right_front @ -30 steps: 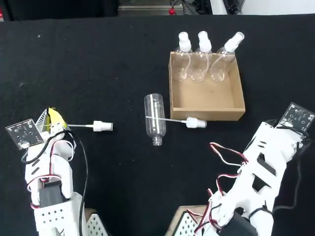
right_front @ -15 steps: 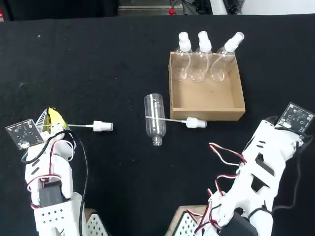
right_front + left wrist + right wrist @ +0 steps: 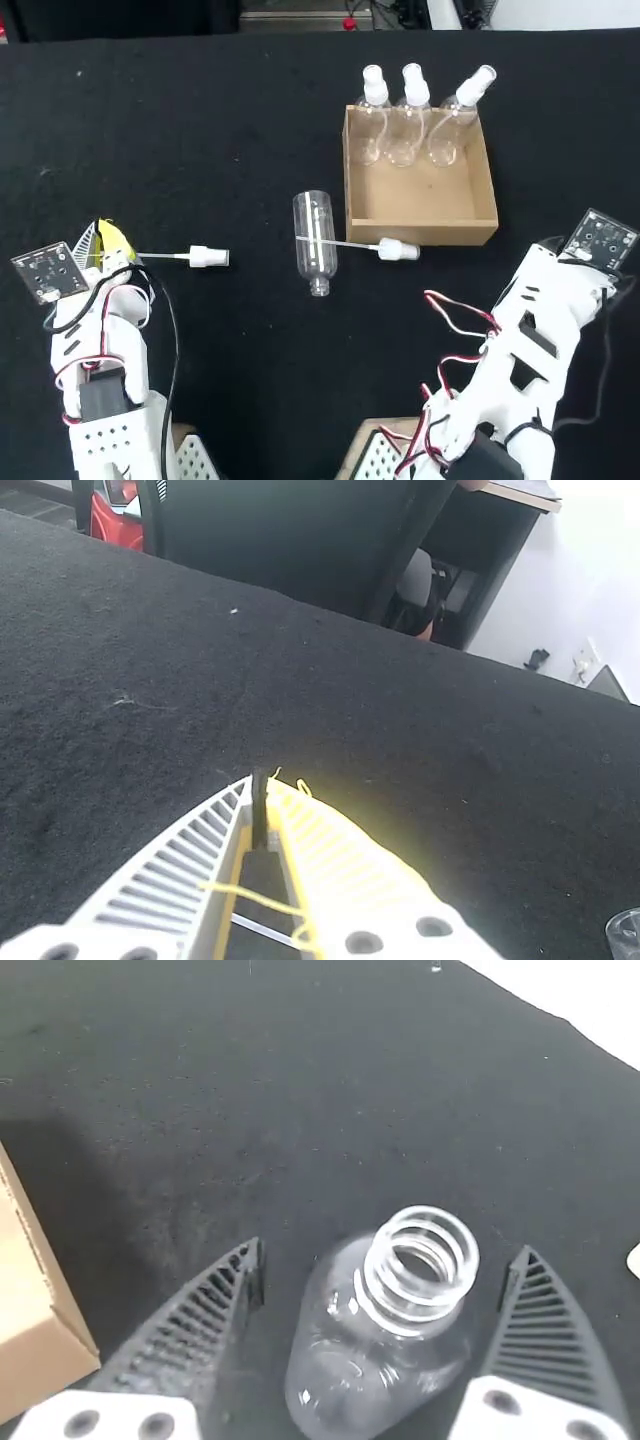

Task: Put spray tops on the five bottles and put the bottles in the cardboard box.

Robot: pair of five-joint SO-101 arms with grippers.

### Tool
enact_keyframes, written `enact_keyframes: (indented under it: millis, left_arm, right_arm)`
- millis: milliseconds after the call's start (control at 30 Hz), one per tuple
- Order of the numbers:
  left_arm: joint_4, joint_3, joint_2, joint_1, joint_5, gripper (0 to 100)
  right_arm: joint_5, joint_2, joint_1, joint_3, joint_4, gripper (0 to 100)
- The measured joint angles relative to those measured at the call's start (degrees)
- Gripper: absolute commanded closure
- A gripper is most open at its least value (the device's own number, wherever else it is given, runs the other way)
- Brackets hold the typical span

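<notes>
Three bottles with spray tops [image 3: 404, 100] lean on the far wall of the cardboard box [image 3: 420, 228]. A capless clear bottle [image 3: 315, 243] lies left of the box, and a spray top [image 3: 398, 250] rests with its tube across it. A second spray top [image 3: 208, 258] lies further left, its tube pointing at my left gripper [image 3: 108, 240], which is shut [image 3: 262, 785] well above the cloth. My right gripper [image 3: 390, 1252] is open around another capless bottle [image 3: 400, 1320], whose open neck faces the camera. The box corner [image 3: 30, 1300] is beside it.
Black cloth covers the whole table. The left arm's base [image 3: 100, 400] stands at the near left and the right arm [image 3: 530, 350] at the near right, covering the table below it. The box's near half has free floor [image 3: 420, 195].
The right arm has barely moved. The bottles, spray tops and left arm have not moved.
</notes>
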Motion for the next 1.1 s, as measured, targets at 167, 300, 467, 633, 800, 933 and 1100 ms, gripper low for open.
enact_keyframes:
  millis: [167, 300, 467, 633, 800, 933, 1100]
  left_arm:
    - [0.00, 0.00, 0.00, 0.00, 0.00, 97]
    - [0.00, 0.00, 0.00, 0.00, 0.00, 97]
    - [0.00, 0.00, 0.00, 0.00, 0.00, 97]
    - [0.00, 0.00, 0.00, 0.00, 0.00, 97]
    - [0.00, 0.00, 0.00, 0.00, 0.00, 97]
    - [0.00, 0.00, 0.00, 0.00, 0.00, 97]
    - [0.00, 0.00, 0.00, 0.00, 0.00, 97]
  right_arm:
    - [0.00, 0.00, -0.26, 0.00, 1.14, 66.0]
    - [0.00, 0.00, -0.97, 0.00, 3.34, 66.0]
    - [0.00, 0.00, -0.97, 0.00, 3.34, 66.0]
    - [0.00, 0.00, -0.97, 0.00, 3.34, 66.0]
    - [0.00, 0.00, -0.97, 0.00, 2.11, 66.0]
    - [0.00, 0.00, -0.97, 0.00, 2.11, 66.0]
    - [0.00, 0.00, -0.97, 0.00, 2.11, 66.0]
